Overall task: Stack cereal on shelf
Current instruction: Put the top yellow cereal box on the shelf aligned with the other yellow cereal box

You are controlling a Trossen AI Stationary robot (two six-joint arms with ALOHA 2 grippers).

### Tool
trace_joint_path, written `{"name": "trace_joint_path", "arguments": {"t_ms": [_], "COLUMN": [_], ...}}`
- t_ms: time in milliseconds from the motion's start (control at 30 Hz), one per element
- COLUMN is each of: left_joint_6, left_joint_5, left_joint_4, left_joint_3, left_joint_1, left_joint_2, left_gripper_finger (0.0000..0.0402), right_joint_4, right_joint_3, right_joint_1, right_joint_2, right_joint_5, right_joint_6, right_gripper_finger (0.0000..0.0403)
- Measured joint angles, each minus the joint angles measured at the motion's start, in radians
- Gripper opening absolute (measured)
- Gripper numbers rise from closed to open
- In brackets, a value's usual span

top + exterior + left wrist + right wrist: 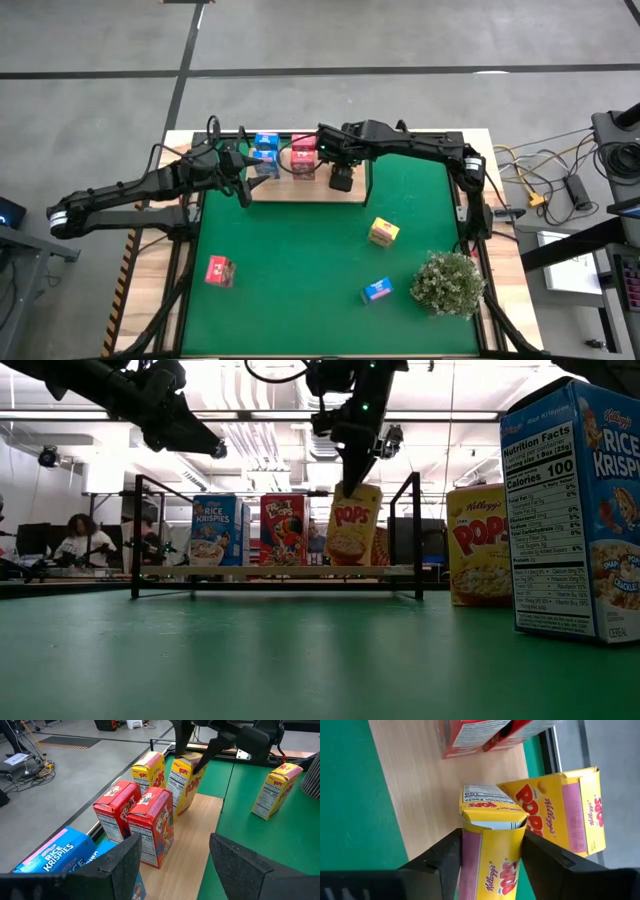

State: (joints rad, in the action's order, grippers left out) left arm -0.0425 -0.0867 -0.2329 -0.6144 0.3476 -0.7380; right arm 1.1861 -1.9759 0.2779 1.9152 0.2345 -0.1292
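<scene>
Right gripper (490, 855) clamped on a tilted yellow Corn Pops carton (354, 525), fingers pinching its top, over the shelf (275, 571) beside a second Pops box (560, 812). Left gripper (172, 865) hovering by the blue Rice Krispies cartons, fingers spread wide, holding nothing.

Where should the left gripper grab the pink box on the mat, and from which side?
Take the pink box across its two broad faces, near the top, coming straight down. It stands apart on the mat with nothing beside it, so either face is free. The left gripper is open over the shelf; the right gripper is busy with a yellow box.
</scene>
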Motion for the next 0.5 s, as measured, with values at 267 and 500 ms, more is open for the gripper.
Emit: {"name": "trace_joint_path", "arguments": {"t_ms": [267,500], "left_joint_6": [0.0,0.0], "left_joint_5": [0.0,0.0], "left_joint_4": [0.0,0.0], "left_joint_3": [0.0,0.0], "left_joint_1": [0.0,0.0], "left_joint_2": [0.0,0.0], "left_gripper_finger": [0.0217,0.0217], "right_joint_4": [-0.018,-0.017], "right_joint_3": [0.0,0.0], "right_joint_1": [0.0,-0.002], "right_joint_2": [0.0,-0.024], "right_joint_5": [0.003,0.003], "right_joint_6": [-0.029,-0.007], "right_gripper_finger": [0.0228,0.0235]}}
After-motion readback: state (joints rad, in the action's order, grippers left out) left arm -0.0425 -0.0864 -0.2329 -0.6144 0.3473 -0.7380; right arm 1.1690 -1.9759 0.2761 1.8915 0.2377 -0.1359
